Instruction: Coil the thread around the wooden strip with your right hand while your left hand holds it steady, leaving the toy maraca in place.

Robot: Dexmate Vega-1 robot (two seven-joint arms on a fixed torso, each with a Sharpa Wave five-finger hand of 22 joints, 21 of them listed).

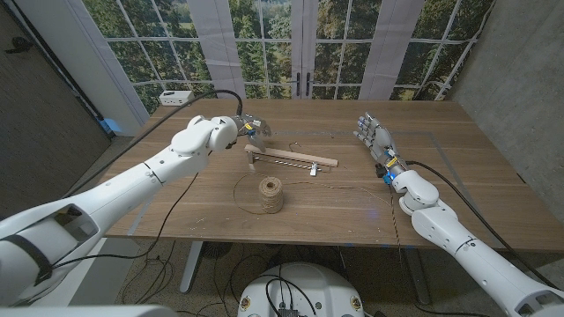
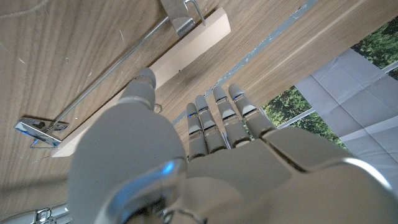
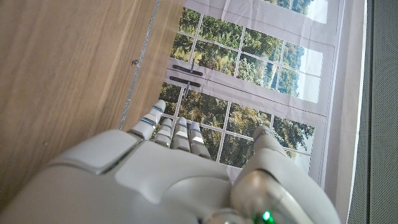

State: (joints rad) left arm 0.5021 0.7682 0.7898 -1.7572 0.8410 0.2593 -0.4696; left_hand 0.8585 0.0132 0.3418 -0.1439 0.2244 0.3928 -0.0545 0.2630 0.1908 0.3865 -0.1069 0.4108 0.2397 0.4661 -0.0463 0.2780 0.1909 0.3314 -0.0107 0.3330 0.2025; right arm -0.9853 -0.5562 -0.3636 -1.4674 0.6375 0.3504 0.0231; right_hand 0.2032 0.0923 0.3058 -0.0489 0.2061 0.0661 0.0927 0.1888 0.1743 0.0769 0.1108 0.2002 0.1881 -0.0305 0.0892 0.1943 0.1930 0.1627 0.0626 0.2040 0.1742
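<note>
The pale flat wooden strip [image 1: 295, 158], with a thin metal wire frame and clips at its ends, lies near the middle of the wooden bench [image 1: 458, 167], running from about ten o'clock to four o'clock. Just at six o'clock from it stands the spool of tan twine [image 1: 270, 195], with a loose loop of thread [image 1: 242, 187] trailing off toward nine o'clock. No toy maraca can be made out.

The robot's left hand [image 1: 247, 126] hovers at the strip's ten o'clock end; in the left wrist view its fingers [image 2: 214, 121] reach out straight, grasping nothing, thumb just over the strip. The right hand [image 1: 374, 135] stands released, fingers spread and upright, well apart at three o'clock from the strip.

The step in hand looks like securing the strip. To do it well, the left hand should settle on the near end and pin it firmly, clear of the metal clip [image 2: 38, 127], leaving the middle bare for winding. The right hand should then fetch the loose thread rather than the whole spool, so the coil stays tight.
</note>
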